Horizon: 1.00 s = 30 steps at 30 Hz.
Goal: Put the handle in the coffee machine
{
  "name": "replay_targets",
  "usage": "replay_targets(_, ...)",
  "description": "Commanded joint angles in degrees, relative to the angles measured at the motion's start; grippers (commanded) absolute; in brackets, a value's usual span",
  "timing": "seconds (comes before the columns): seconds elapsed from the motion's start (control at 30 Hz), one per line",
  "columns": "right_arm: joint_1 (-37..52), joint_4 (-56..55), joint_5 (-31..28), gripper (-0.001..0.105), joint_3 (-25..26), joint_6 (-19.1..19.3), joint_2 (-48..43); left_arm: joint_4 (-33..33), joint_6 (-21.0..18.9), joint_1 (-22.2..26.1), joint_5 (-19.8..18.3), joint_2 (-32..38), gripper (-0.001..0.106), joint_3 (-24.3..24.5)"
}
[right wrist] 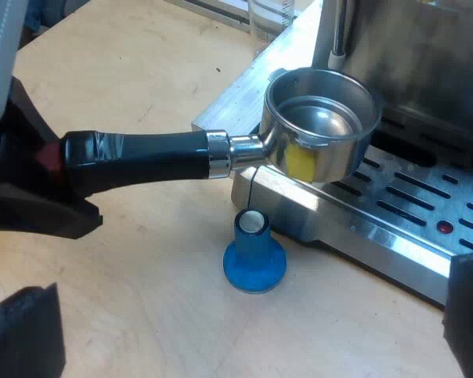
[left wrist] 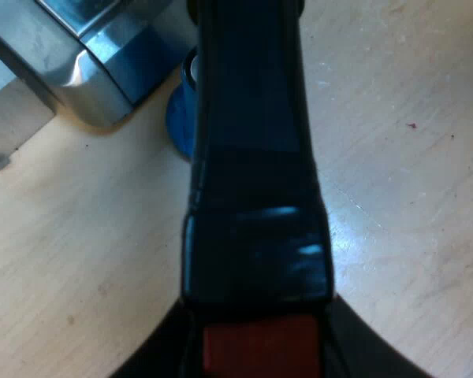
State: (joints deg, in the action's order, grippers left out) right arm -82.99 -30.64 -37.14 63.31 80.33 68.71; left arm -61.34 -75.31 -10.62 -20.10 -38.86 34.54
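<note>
The metal holder (right wrist: pixel 323 118) hangs level over the corner of the espresso machine's drip tray (right wrist: pixel 394 205), its basket open upward. Its dark handle (left wrist: pixel 252 157) runs away from the camera in the left wrist view, with the red end (left wrist: pixel 260 350) nearest. My left gripper (left wrist: pixel 260 358) is shut on that end, and the right wrist view shows the left gripper (right wrist: pixel 31 181) clamped there too. A blue tamper (right wrist: pixel 254 256) stands upright on the wooden table under the handle. Above the table near the tamper, my right gripper (right wrist: pixel 248 339) is open and holds nothing.
The espresso machine (left wrist: pixel 87 55) has a slotted steel drip tray, and a steam wand (right wrist: pixel 335 31) hangs above the basket. A measuring glass (right wrist: pixel 270 20) stands beside the machine. Bare wooden table (right wrist: pixel 142 71) lies beyond the handle.
</note>
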Motion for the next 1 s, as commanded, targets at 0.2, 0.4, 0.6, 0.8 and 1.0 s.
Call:
replay_targets(0.2,0.0,0.5,-0.8,0.105,0.2,0.8,-0.3,1.6,0.2,0.0,-1.1,0.8,0.000,0.6)
replay_targets(0.4,0.0,0.5,-0.8,0.105,0.2,0.8,0.0,1.6,0.2,0.0,-1.2,0.8,0.000,0.6)
replay_targets(0.6,0.0,5.1,-1.3,0.105,0.2,0.8,2.9,2.9,0.2,0.0,-1.2,0.8,0.000,0.6)
replay_targets(0.8,0.1,11.7,-4.8,0.105,0.2,0.8,6.9,6.0,0.2,0.0,-1.2,0.8,0.000,0.6)
replay_targets(1.0,0.1,12.4,-6.7,0.105,0.2,0.8,8.2,10.5,0.2,0.0,-1.2,0.7,0.000,0.6)
